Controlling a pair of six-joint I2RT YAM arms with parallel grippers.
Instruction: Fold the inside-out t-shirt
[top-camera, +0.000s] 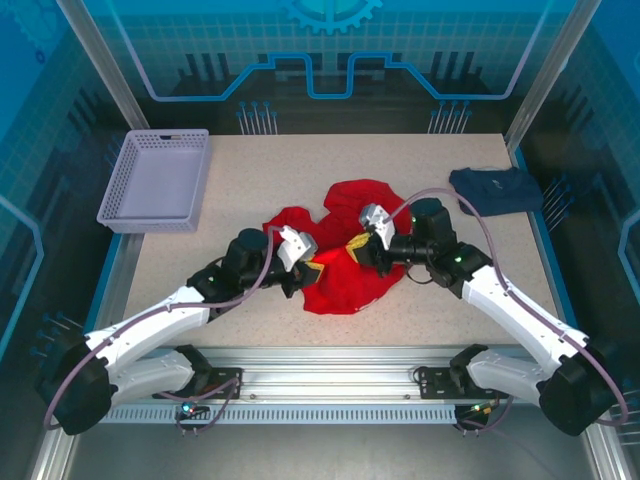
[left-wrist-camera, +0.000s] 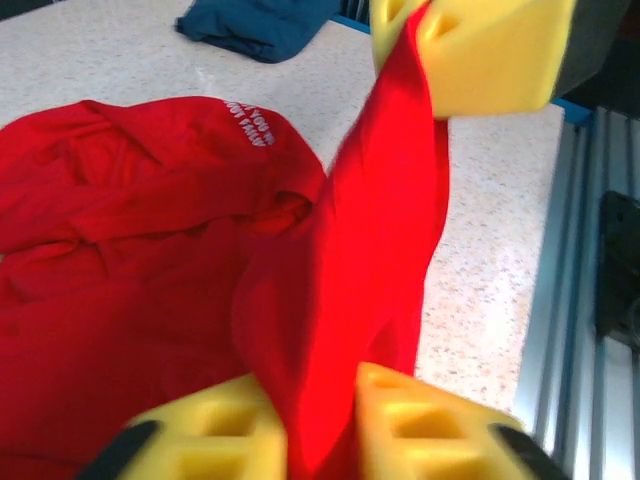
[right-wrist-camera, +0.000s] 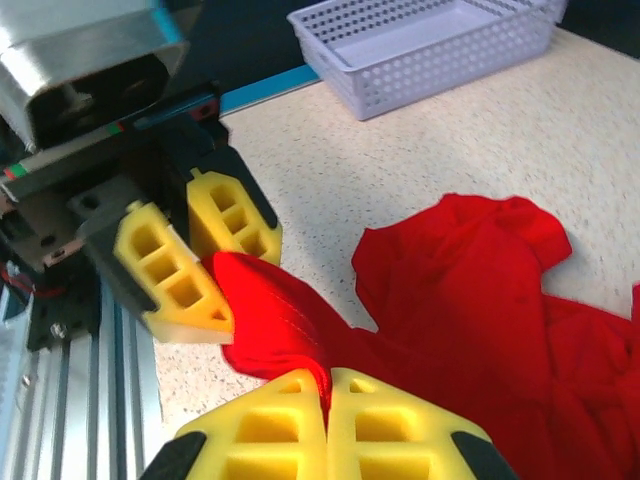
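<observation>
The t-shirt (top-camera: 340, 290) is soft matt cloth on a speckled tabletop (top-camera: 300, 170).

Top view: bright, even light from overhead, soft short shadows under the arms on the worktop (top-camera: 300, 160), mild barrel bend at the frame edges. Left wrist: the inside-out t-shirt (left-wrist-camera: 150, 250) is oversaturated, its raised strip is smeared with blur, and the left claw (left-wrist-camera: 312, 410) is out of focus. Right wrist is sharper, with the right claw (right-wrist-camera: 327, 390) soft up close.

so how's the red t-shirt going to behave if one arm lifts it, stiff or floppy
Probably floppy: the t-shirt lies crumpled in soft folds, and the strip pinched in the right gripper bends freely. Likely light for its size, being thin cloth.
</observation>
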